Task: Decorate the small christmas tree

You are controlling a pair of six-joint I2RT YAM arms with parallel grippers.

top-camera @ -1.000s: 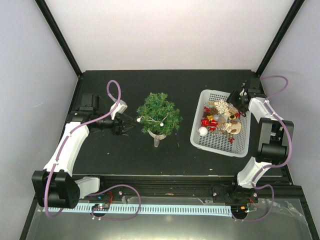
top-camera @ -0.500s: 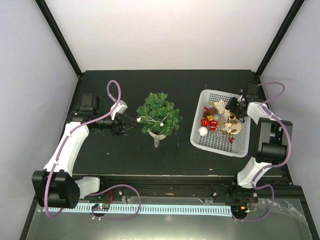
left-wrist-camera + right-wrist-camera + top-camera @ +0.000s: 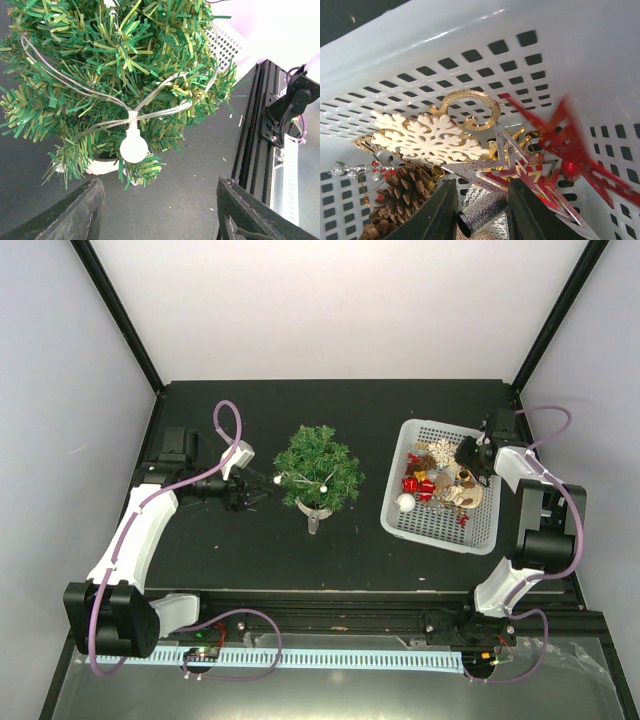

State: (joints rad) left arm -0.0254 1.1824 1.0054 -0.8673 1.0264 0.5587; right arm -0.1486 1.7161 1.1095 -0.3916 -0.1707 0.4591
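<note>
White enclosure walls (image 3: 330,310) backed a black desk (image 3: 240,550); the white mesh basket (image 3: 440,537) sat on the desk's right half; the small christmas tree (image 3: 318,470) stood upright on its white pot (image 3: 313,512) near the middle, well apart from the basket. The left tool (image 3: 262,490) lay just beside the tree's left flank, pointed at it, spread and empty; it was the nearer of the two. The right tool (image 3: 470,460) was down inside the basket's far right corner, so the tree lay to its left, beyond the basket wall. Its fingers (image 3: 437,215) stood narrowed either side of a silver roll (image 3: 480,212); a firm grip could not be confirmed. A silver star (image 3: 512,165), a white snowflake (image 3: 427,137) and a pine cone (image 3: 400,192) crowded the roll; these were judged liable to snag on lifting.
</note>
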